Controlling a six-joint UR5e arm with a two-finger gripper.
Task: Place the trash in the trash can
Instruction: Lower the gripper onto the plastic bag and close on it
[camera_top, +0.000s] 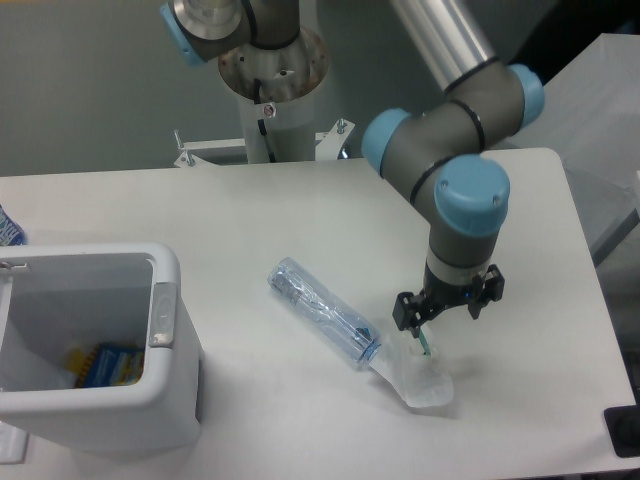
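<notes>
Camera view: arm (455, 150) bent downward, fingers (428, 343) above wrapper (420, 378) beside bottle (322, 311).

Glossy clear plastic bottle (322, 311), crinkled translucent wrapper (420, 378), smooth white plastic trash can (120, 400), matt white table (300, 210).

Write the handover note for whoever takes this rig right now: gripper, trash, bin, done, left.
Gripper: above the wrapper, fingertips well clear of the table; open or shut cannot be told.
Bottle: lying on the table, between the trash can and the wrapper, its cap end at the wrapper's edge.
Trash can: front left, open; something yellow and blue lies inside.
Done: neither piece is in the can.
Left: bin the wrapper, then the bottle.
</notes>
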